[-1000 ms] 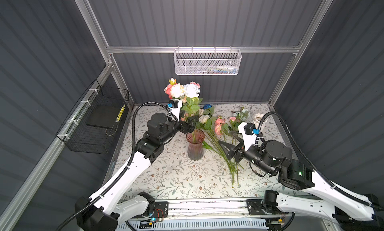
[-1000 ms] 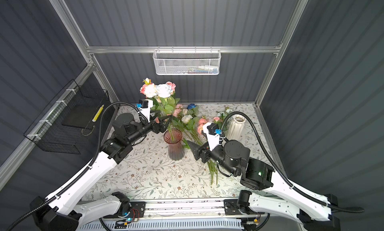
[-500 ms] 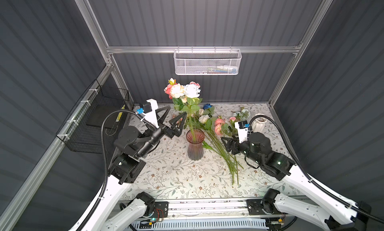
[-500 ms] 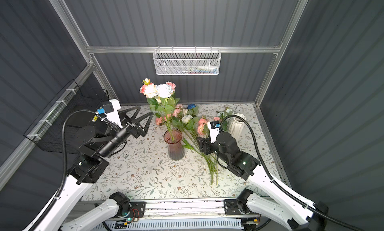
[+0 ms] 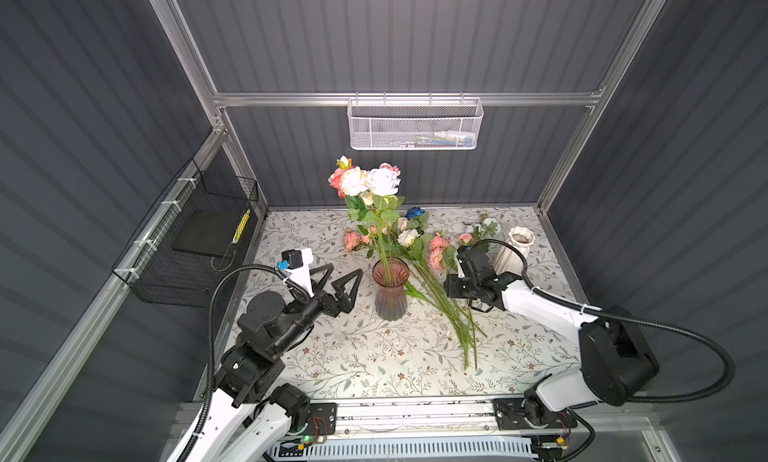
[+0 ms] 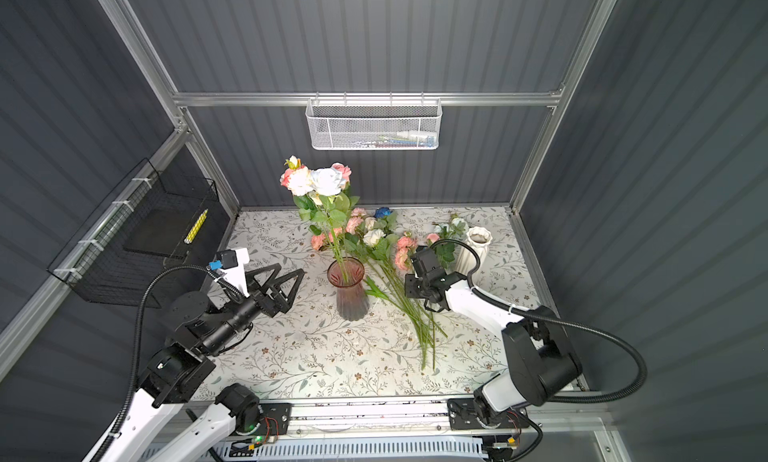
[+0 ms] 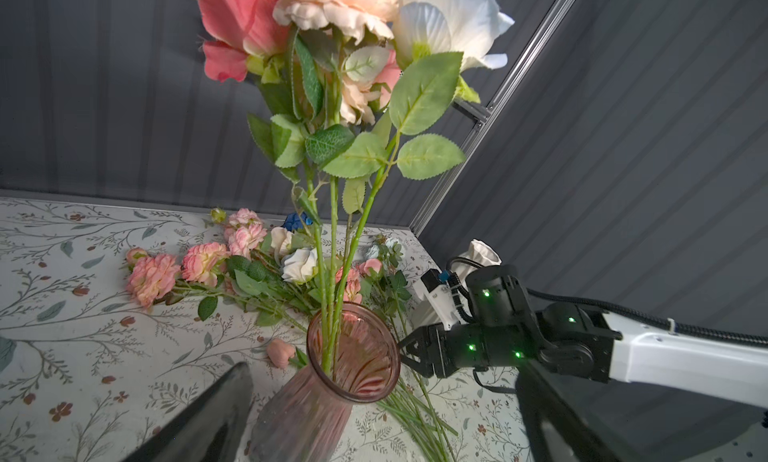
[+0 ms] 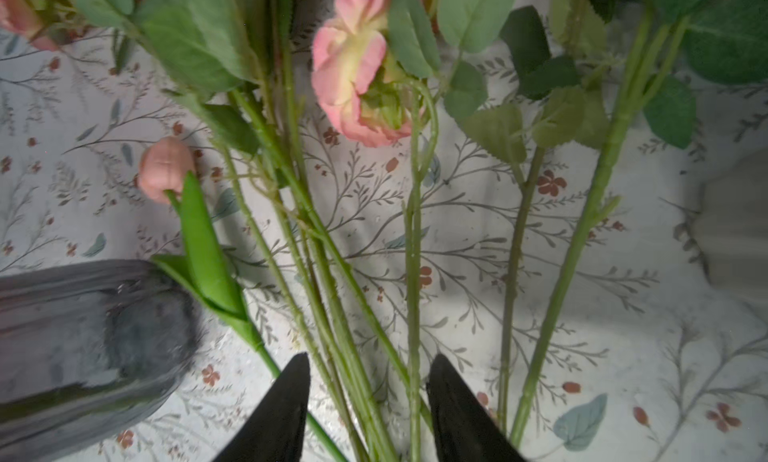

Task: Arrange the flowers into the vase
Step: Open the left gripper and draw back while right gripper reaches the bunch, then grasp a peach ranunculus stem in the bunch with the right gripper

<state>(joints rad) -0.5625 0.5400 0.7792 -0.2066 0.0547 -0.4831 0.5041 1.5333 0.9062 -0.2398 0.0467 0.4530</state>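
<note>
A pink glass vase stands mid-table with three flowers upright in it. More flowers lie to its right, stems fanned toward the front. My left gripper hovers open just left of the vase, holding nothing. My right gripper points down over the lying stems, jaws apart, with several stems between the fingers; none looks pinched.
A white ribbed vase stands right of the lying flowers, behind my right arm. A black wire basket hangs on the left wall, a white mesh basket on the back wall.
My left gripper has drawn back from the flowers in the vase, leftward and toward the front, staying open. My right gripper has come down over the lying stems and its jaws have narrowed.
</note>
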